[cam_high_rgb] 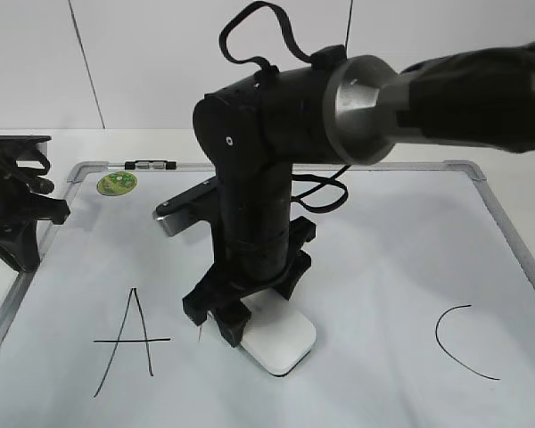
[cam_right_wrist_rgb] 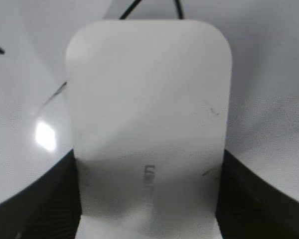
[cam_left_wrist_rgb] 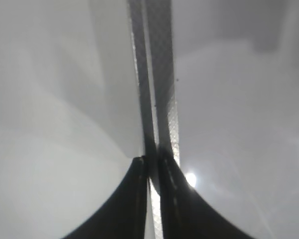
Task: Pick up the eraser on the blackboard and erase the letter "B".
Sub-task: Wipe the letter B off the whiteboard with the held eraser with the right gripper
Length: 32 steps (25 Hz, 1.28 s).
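The white eraser lies flat on the blackboard between the drawn "A" and "C". My right gripper reaches down from above and is shut on the eraser's far end. In the right wrist view its dark fingers press both sides of the eraser. The arm hides most of the letter "B"; only a short black stroke shows beside the gripper. At the board's left edge my left gripper is shut on the silver frame.
A black "A" is drawn left of the eraser and a "C" to the right. A round green sticker and a small clip sit at the board's top left. Thin dark lines show round the eraser.
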Motion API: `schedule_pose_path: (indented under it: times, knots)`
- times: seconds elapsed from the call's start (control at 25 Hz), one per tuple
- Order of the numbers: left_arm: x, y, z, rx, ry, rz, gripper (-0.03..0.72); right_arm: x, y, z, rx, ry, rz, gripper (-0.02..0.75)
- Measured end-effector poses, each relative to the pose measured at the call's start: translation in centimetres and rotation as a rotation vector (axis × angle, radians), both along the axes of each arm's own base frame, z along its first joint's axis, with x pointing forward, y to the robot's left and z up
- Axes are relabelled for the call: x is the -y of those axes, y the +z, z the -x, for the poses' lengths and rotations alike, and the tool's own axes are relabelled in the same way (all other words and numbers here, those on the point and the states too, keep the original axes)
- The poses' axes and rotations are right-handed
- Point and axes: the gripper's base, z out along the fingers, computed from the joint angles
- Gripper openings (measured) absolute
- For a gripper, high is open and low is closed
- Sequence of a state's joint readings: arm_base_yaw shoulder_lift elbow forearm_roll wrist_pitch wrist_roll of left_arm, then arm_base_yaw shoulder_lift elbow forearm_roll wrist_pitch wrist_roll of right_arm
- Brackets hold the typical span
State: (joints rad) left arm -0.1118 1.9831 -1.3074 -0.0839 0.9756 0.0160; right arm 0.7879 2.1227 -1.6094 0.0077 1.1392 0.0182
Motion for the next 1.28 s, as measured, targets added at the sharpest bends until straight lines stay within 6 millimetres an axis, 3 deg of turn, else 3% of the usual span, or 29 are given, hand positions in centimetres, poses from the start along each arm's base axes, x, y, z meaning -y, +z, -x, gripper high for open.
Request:
schedule_pose_path:
  times: [0.24,0.48,1.28]
  knots:
    - [0.0,0.0,0.0,0.000,0.000,0.000,0.025,0.1,0.3,-3.3,0.024,-0.051,-0.013,0.555]
    - [0.0,0.0,0.0,0.000,0.000,0.000,0.025,0.0,0.5,-4.9,0.026,-0.075,-0.014,0.554]
    - [0.0,0.0,0.0,0.000,0.000,0.000,0.025,-0.2,0.5,-5.1,-0.024,-0.073,-0.047,0.554]
